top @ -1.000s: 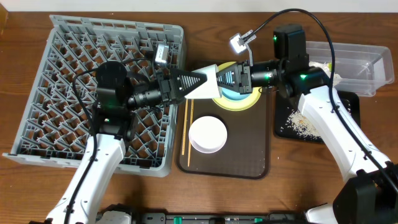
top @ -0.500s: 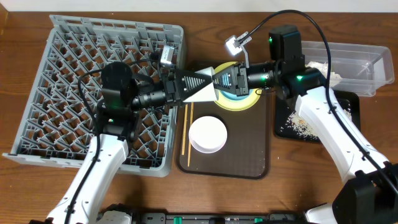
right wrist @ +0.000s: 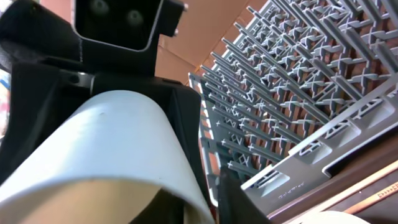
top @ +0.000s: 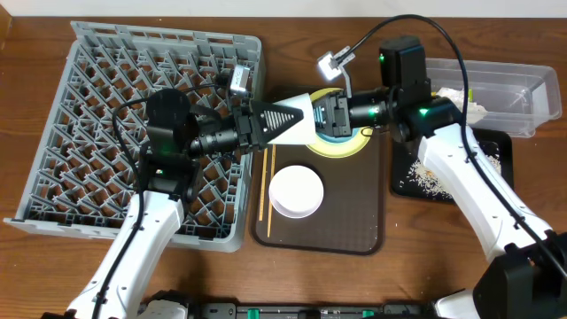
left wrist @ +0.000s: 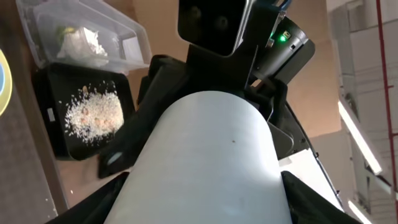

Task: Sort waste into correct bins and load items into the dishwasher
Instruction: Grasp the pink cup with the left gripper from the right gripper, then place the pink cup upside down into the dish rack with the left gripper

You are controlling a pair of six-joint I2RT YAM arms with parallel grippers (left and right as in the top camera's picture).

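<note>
A white bowl [top: 299, 124] hangs in the air between my two grippers, above the dish rack's right edge. My right gripper [top: 316, 115] is opening at its rim [right wrist: 124, 143]. My left gripper [top: 292, 120] has closed on the bowl, with one finger on each side. The yellow plate [top: 350, 148], another white bowl [top: 295, 190] and the two chopsticks [top: 265, 182] lie on the brown serving tray [top: 354, 213]. The grey dish rack [top: 89, 106] holds nothing. The napkin [top: 456, 96] and a greenish wrapper [left wrist: 62, 31] lie in the clear tub [top: 523, 89]. Rice crumbs [top: 430, 177] lie in the black tray [top: 496, 168].
Both arms cross above the serving tray's upper left corner. The rack's lattice of pegs [right wrist: 298, 81] fills the right wrist view. The tub and the black tray stand at the far right, behind my right arm.
The two grippers have closed in on each other a little. The left one moved right and the right one moved left, so the bowl sits deeper between the left fingers.
</note>
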